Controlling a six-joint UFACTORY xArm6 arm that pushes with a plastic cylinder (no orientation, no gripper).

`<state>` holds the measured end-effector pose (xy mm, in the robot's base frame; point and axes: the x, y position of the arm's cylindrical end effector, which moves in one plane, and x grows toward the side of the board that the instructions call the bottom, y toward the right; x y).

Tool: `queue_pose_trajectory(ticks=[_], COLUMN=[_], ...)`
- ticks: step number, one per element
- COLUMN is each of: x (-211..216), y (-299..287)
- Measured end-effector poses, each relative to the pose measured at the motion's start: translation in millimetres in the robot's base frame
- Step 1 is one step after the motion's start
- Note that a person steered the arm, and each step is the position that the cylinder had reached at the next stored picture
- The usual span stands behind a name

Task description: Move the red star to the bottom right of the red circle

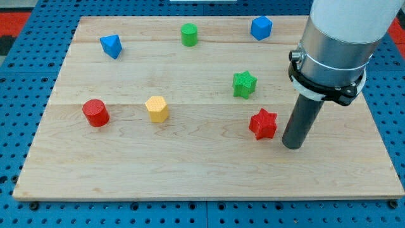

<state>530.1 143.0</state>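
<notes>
No container shows anywhere in the view; 7 blocks lie loose on the table (209, 171).

My tip (292, 145) rests on the table just to the right of the red star (263, 123), a thin gap between them, so I cannot say they touch. The tool is a plain dark rod under a grey and white arm that comes in from the view's top right; it has nothing to open or close and grasps nothing.

The red star sits right of centre, toward the view's bottom. The red circle (95, 113) lies well apart from it, near the table's left edge, at about the same height in the view. Between the 2, nearer the circle, is the yellow hexagon (157, 109). The green star (243, 84) is just above the red star. Along the view's top stand 3 more: a blue block (111, 45) of wedge-like shape at the left, a green cylinder (189, 34) in the middle, and a blue block (261, 28) of many-sided shape at the right, close to the arm.

The table is pale wood planks with visible grain. It lies on a blue pegboard (19, 95) dotted with holes, and a strip of red shows at the view's top left corner.
</notes>
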Motion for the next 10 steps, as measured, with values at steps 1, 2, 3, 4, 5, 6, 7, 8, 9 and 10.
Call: queue_pose_trajectory(ticks=[1, 2, 3, 4, 5, 6, 7, 8, 9, 10], x=[0.0, -30.3, -44.3, -44.3, -44.3, -44.4, -44.4, -44.4, -58.0, -55.1], y=[0.0, 0.0, -1.1, -8.8, -40.6, -92.9, -138.3, -174.5, -169.6, -125.5])
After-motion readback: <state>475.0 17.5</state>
